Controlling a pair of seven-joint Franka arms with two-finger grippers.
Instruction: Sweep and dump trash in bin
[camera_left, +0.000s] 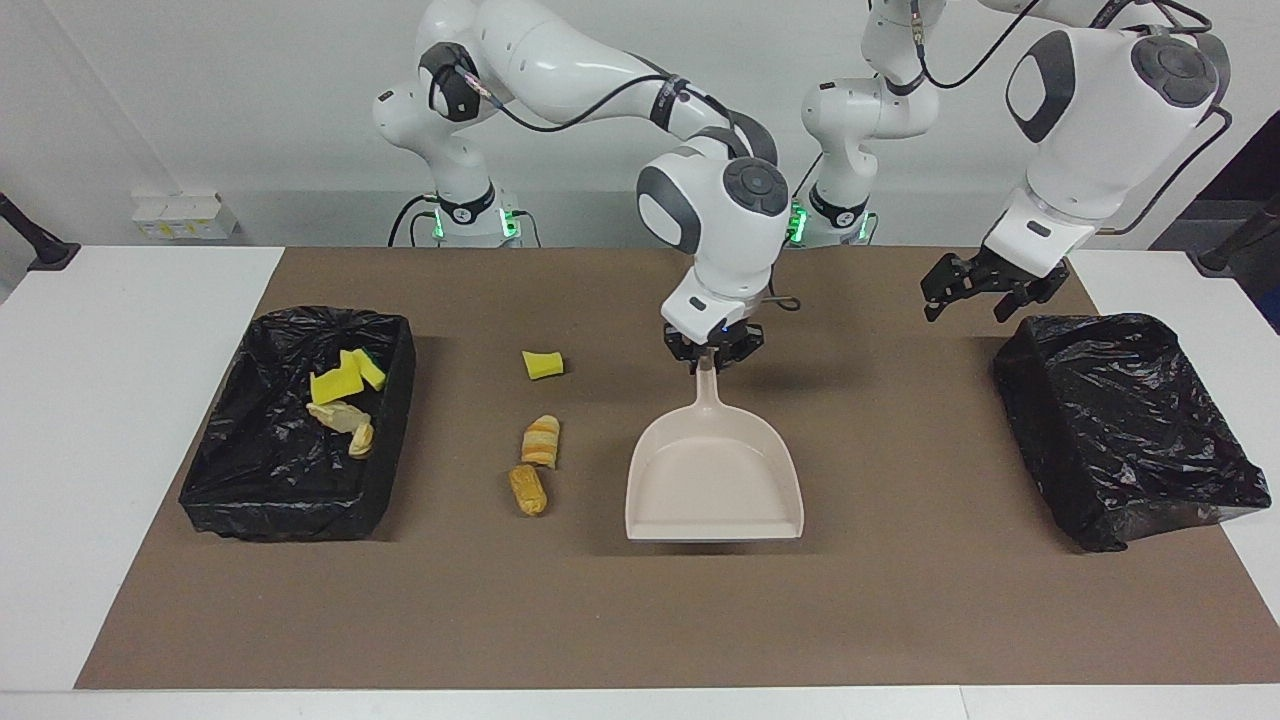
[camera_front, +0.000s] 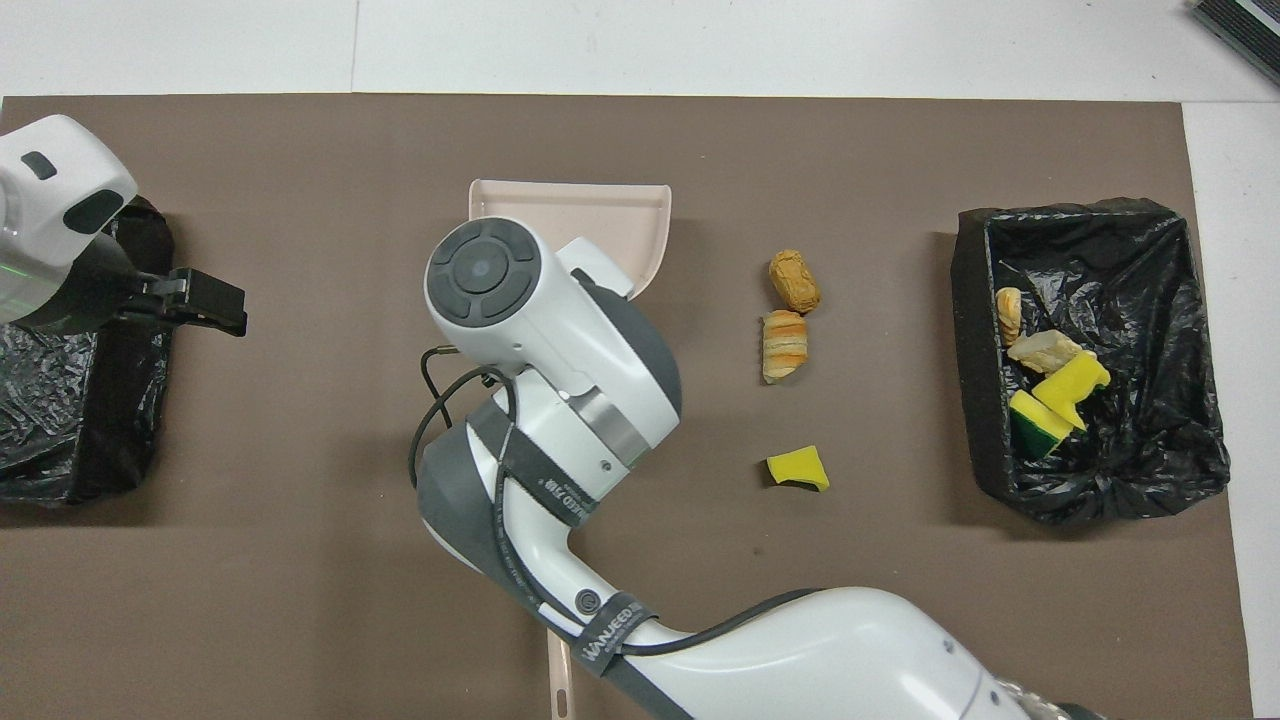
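My right gripper is shut on the handle of the beige dustpan, which is empty and low over the middle of the mat; in the overhead view the arm covers all but the pan's wide end. Loose trash lies on the mat between the pan and the bin: a yellow sponge chunk and two striped pastry pieces. More trash lies inside that bin. My left gripper waits open and holds nothing.
A second black-lined bin stands at the left arm's end, just under the left gripper. Of the brush only the handle's tip shows below the right arm in the overhead view. White table borders the brown mat.
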